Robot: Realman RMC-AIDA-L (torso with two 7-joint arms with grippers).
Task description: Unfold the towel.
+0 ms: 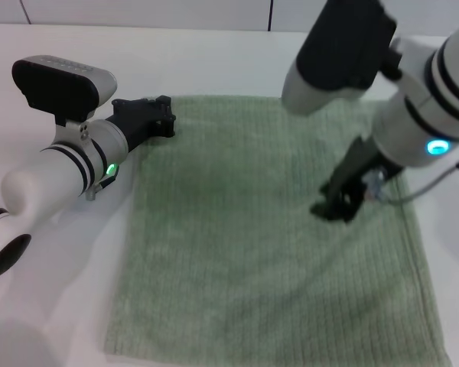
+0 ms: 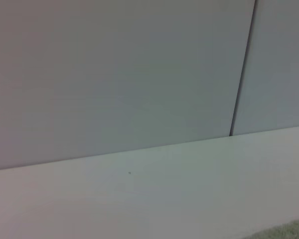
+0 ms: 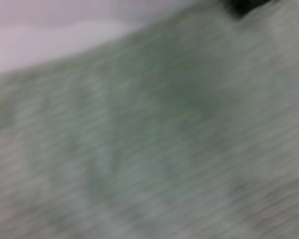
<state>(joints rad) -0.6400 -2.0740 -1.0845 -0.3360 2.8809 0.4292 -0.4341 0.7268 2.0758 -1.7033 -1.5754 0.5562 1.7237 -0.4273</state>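
The pale green towel [image 1: 268, 245] lies spread flat on the white table [image 1: 53, 306], with all its edges laid out. My left gripper [image 1: 167, 116] rests at the towel's far left corner, right at the edge. Over the right part of the cloth, my right gripper [image 1: 338, 208] points down at the towel or just above it. The right wrist view is filled with the ribbed towel [image 3: 149, 139]. Only a sliver of the towel [image 2: 294, 230] shows in the left wrist view.
A pale wall [image 2: 114, 74] with a dark vertical seam [image 2: 241, 69] stands behind the table's far edge. Bare white tabletop [image 2: 139, 199] runs along the towel's left side and far side. A cable [image 1: 436, 180] hangs by the right wrist.
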